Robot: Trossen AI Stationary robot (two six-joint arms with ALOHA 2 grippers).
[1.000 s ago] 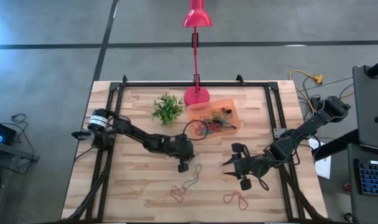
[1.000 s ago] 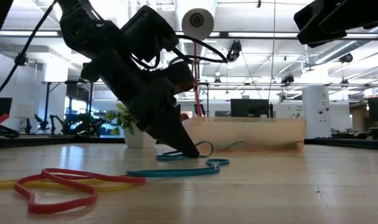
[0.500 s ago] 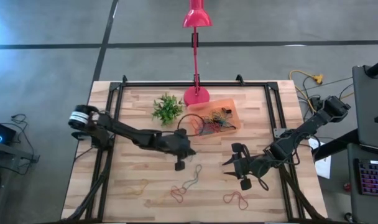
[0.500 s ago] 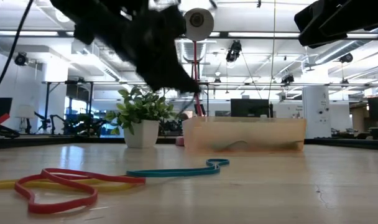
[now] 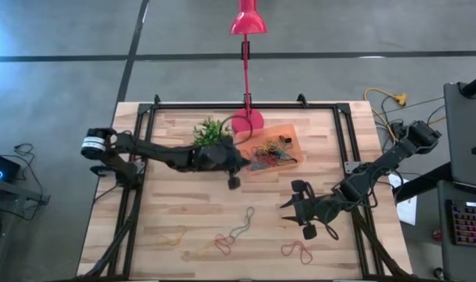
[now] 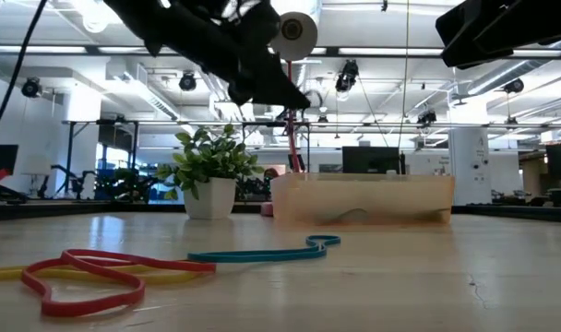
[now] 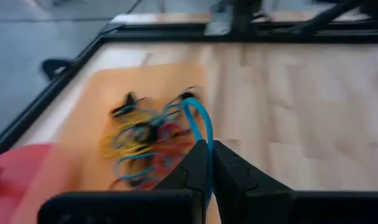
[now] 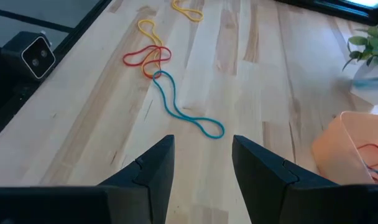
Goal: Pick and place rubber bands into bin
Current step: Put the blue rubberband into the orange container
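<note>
My left gripper (image 7: 211, 148) hangs shut on a blue rubber band (image 7: 200, 121) in the air beside the near left corner of the orange bin (image 5: 281, 133). In the high view this gripper (image 5: 234, 181) is just left of the bin, which holds a tangle of rubber bands (image 5: 271, 153). On the table lie a teal band (image 5: 242, 224), red bands (image 5: 222, 244) (image 5: 298, 251) and a yellow band (image 5: 173, 237). My right gripper (image 5: 295, 207) waits open above the table's near right part. My left gripper pinches the blue rubber band between its two fingertips. Part of the loop stands out beyond the fingertips and part runs back along the fingers, lifted clear of the table. The fingers slant down toward the bin.
A small green plant (image 5: 210, 135) and the pink lamp's base (image 5: 247, 120) stand at the far side, left of the bin. A black frame (image 5: 144, 117) runs around the table. Bare wood lies between the two grippers.
My left gripper has risen from the table next to the teal band and gone toward the far edge and the bin, staying shut. It has tipped up from steeply down to a shallow slant. One blue band has gone up with it, clear of the table; the other bands lie unmoved.
</note>
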